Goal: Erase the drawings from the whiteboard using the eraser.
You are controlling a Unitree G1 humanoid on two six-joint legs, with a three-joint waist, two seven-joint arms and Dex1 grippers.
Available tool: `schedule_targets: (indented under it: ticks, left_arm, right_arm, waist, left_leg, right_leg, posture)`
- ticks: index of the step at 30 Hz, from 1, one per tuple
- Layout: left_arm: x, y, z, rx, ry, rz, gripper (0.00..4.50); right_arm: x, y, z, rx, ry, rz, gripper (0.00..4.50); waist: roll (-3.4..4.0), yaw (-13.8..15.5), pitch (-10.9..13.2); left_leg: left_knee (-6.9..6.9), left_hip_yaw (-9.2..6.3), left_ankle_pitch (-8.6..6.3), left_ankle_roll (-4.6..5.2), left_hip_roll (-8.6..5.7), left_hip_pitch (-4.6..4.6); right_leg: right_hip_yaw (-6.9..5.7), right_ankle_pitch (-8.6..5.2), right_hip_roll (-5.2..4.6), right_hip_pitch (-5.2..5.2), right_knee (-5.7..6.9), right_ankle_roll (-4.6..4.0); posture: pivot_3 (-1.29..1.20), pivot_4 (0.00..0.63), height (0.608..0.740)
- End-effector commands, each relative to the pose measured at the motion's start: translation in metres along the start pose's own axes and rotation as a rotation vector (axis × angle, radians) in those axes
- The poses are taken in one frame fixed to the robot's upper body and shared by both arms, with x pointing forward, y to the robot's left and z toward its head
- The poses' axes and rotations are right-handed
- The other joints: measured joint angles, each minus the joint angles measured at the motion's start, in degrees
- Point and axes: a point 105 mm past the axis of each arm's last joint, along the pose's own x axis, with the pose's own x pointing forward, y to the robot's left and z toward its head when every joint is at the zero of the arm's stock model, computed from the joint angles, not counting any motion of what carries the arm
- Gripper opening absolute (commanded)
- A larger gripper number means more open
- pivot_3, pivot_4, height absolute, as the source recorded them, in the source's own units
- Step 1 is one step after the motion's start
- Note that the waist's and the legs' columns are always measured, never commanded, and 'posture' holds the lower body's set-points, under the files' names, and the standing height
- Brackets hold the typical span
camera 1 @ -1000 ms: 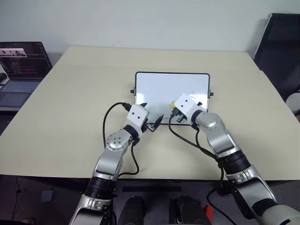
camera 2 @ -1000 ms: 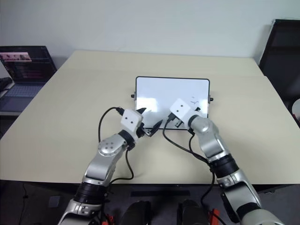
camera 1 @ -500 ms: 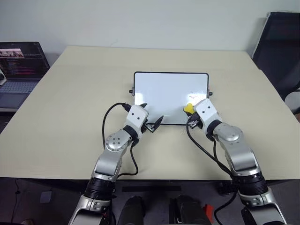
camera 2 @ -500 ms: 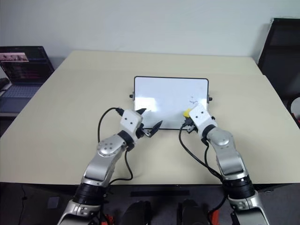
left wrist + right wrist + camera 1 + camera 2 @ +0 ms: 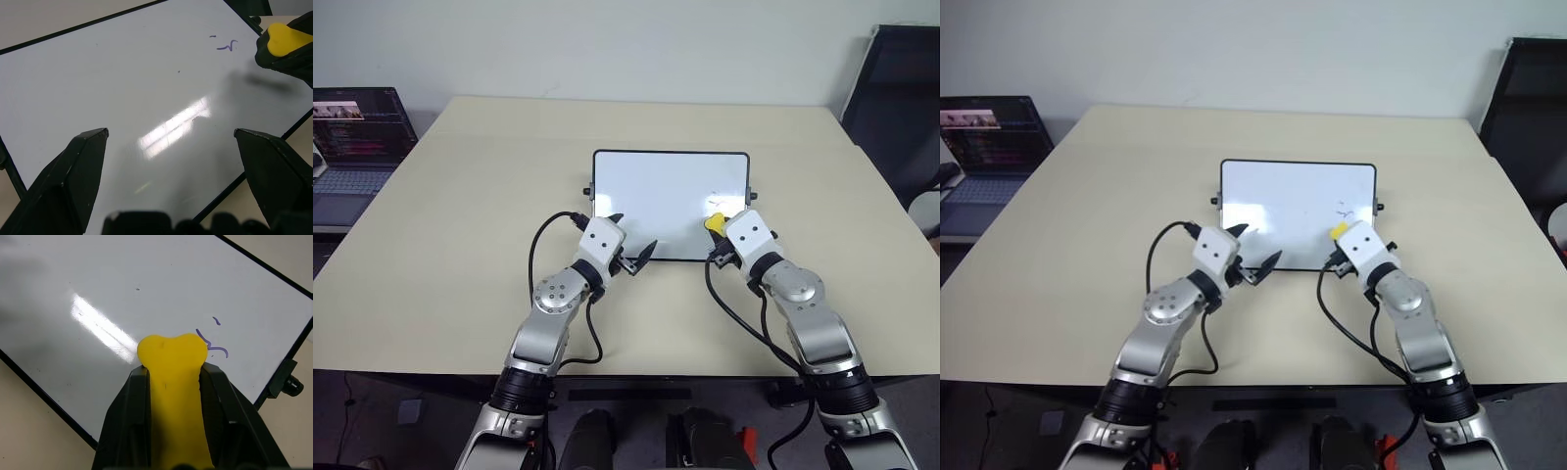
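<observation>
Currently the right gripper (image 5: 171, 396) pinches the eraser (image 5: 172, 377) between its two black fingers, its yellow tip poised over the near right part of the whiteboard (image 5: 646, 186), just short of the drawings (image 5: 215, 346), thin purple squiggles near the board's right edge. Judging by this, wiping is underway; the next move calls for pushing the eraser forward across those marks. The left gripper (image 5: 631, 235) stands spread at the board's near edge on the desk (image 5: 460, 215)
</observation>
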Motion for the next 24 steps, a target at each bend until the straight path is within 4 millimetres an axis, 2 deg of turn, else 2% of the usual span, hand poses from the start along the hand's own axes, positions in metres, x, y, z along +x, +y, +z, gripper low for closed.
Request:
schedule_targets:
  ticks: [1, 10, 16, 24]
  left_arm:
    - [0.001, -0.001, 0.012, 0.015, -0.048, -0.007, 4.50]
    - [0.002, 0.000, 0.012, 0.015, -0.047, -0.004, 4.50]
    - [0.006, -0.001, 0.014, 0.014, -0.053, -0.012, 4.50]
    - [0.008, -0.002, 0.014, 0.013, -0.056, -0.019, 4.50]
  right_arm:
    - [-0.001, -0.005, 0.009, -0.023, -0.037, -0.020, 1.02]
    - [0.001, -0.010, 0.011, -0.018, -0.036, -0.026, 1.02]
    - [0.016, -0.040, 0.022, -0.028, -0.031, -0.098, 1.02]
    - [0.040, -0.051, 0.030, -0.066, -0.051, -0.097, 1.02]
  waist:
    - [0.00, 0.00, 0.00]
    - [0.00, 0.00, 0.00]
    - [0.00, 0.01, 0.00]
    - [0.01, -0.03, 0.01]
  left_leg:
    - [0.00, 0.00, 0.00, 0.00, 0.00, 0.00]
    - [0.00, 0.00, 0.00, 0.00, 0.00, 0.00]
    - [0.03, 0.01, 0.00, 0.00, -0.01, 0.00]
    - [-0.01, 0.02, 0.00, 0.01, -0.02, 0.00]
  right_leg:
    - [0.00, 0.00, 0.00, 0.00, 0.00, 0.00]
    - [0.00, 0.00, 0.00, 0.00, 0.00, 0.00]
    - [0.00, 0.00, 0.00, 0.00, 0.03, 0.00]
    - [0.00, 0.16, 0.00, 0.00, 0.00, -0.27]
  posture:
    - [0.00, 0.150, 0.740]
    - [0.00, 0.150, 0.740]
    - [0.00, 0.150, 0.740]
    - [0.00, 0.150, 0.740]
